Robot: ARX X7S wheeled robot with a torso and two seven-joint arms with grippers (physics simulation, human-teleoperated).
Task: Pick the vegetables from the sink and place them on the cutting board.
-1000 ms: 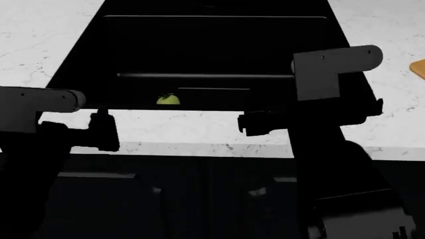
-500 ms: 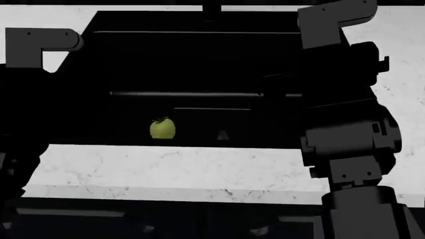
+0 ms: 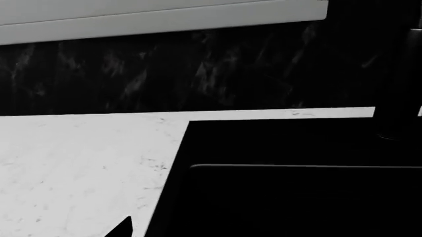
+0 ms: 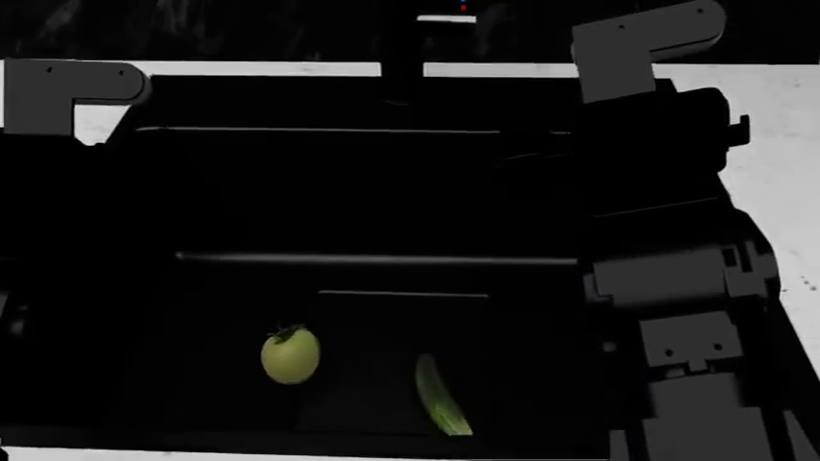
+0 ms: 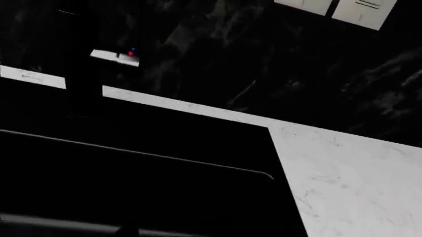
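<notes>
The tomato (image 4: 291, 355) and cucumber (image 4: 443, 398) lie apart on the near floor of the sink (image 4: 384, 192), between both arms; finger state of either gripper cannot be determined.

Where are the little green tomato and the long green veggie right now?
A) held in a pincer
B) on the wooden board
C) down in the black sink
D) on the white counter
C: in the head view the tomato and the long green vegetable both lie apart on the floor of the black sink, with no pincer touching them.
</notes>
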